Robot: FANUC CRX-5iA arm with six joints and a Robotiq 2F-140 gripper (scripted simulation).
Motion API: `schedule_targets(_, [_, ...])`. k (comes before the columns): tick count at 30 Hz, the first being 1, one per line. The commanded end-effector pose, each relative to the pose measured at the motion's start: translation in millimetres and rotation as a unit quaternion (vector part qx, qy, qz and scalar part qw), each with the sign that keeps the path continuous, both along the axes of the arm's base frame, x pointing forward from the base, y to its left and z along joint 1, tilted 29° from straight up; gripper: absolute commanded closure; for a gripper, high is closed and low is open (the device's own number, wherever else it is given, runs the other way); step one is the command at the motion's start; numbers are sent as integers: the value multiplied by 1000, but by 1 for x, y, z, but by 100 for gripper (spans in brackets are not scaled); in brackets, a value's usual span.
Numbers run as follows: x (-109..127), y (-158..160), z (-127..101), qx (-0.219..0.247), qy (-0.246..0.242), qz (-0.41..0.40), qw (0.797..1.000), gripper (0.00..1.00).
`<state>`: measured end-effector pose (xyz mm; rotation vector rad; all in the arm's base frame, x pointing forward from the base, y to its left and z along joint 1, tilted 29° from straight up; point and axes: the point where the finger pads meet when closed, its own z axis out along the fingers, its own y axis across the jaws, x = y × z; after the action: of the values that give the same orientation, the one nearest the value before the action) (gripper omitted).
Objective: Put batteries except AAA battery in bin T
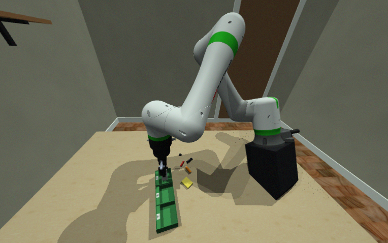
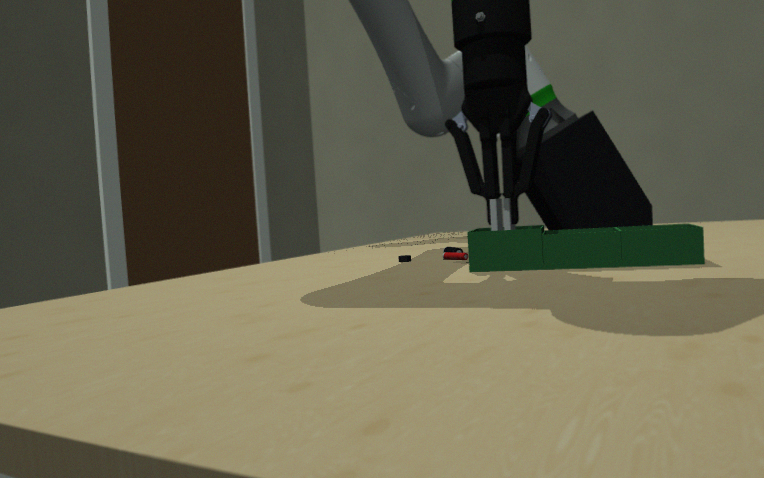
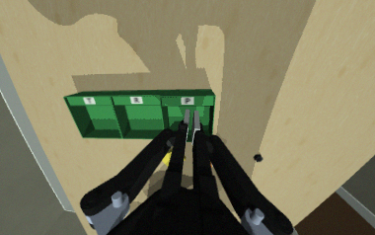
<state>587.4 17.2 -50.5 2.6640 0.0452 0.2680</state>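
Three joined green bins (image 1: 165, 197) (image 2: 585, 250) (image 3: 101, 129) stand in a row on the table. In the wrist view they are labelled T (image 3: 89, 101), R (image 3: 136, 101) and P (image 3: 187, 101). My gripper (image 1: 163, 175) (image 2: 501, 224) (image 3: 190, 117) is slightly open, and its fingertips reach down into bin P, the end nearest the loose objects. I see nothing between the fingers. A black battery (image 1: 189, 160) (image 2: 452, 249), a red battery (image 1: 182, 163) (image 2: 455, 255) and an orange battery (image 1: 188, 169) lie on the table beside that end. A small black button cell (image 1: 180, 154) (image 2: 403, 258) (image 3: 257, 158) lies farther off.
A flat yellow block (image 1: 186, 182) lies beside the bins near the batteries. The arm's black pedestal (image 1: 271, 169) (image 2: 585, 180) stands at the table's right side. Bins T and R look empty in the wrist view.
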Motion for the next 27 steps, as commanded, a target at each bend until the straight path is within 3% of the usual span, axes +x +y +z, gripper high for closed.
schedule_targets(1, [0,1,2,0,0,0,1000,95])
schedule_targets(21, [-5,12,23,0,0,0,1000,95])
schedule_targets(27, [-9,21,41,0,0,0,1000,95])
